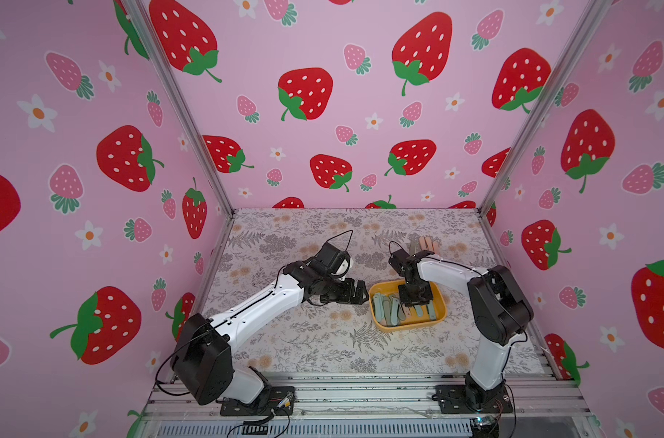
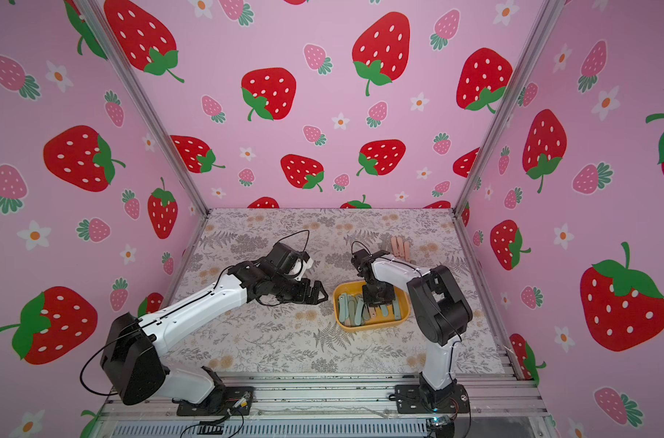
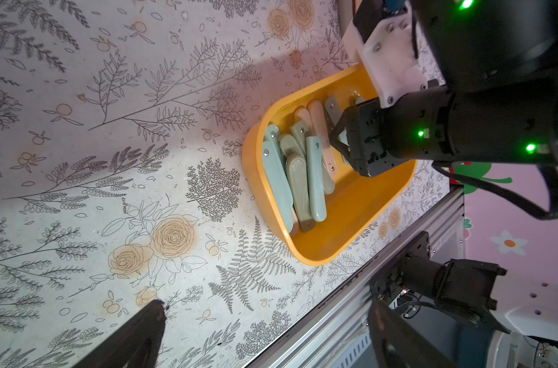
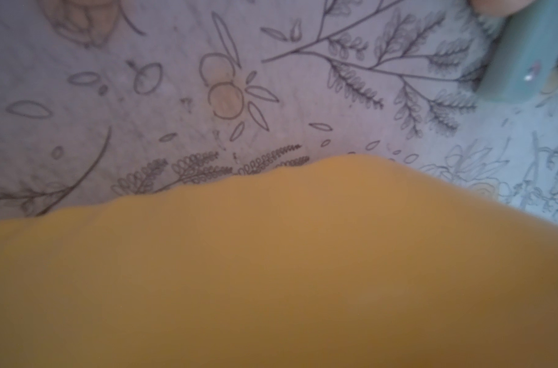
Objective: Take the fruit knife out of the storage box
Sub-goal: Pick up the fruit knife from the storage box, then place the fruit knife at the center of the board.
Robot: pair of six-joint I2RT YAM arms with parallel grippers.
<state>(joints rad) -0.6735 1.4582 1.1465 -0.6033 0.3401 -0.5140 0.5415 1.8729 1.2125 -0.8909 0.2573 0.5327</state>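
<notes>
The storage box (image 1: pixel 435 317) is a shallow yellow-orange tub on the floral table right of centre, also seen in the left wrist view (image 3: pixel 351 229). Several folded fruit knives (image 3: pixel 298 178) with green and cream handles lie packed in it (image 1: pixel 389 309). My right gripper (image 1: pixel 414 300) reaches straight down into the box among the knives (image 3: pixel 333 136); its fingertips are hidden, so any grip is unclear. The right wrist view shows mostly the box wall (image 4: pixel 271 270). My left gripper (image 1: pixel 361 292) hovers open and empty just left of the box.
A few pink and green knives (image 1: pixel 425 242) lie on the table behind the box; one green handle (image 4: pixel 526 57) shows in the right wrist view. The aluminium frame rail (image 1: pixel 342 386) runs along the front edge. Strawberry-print walls enclose three sides.
</notes>
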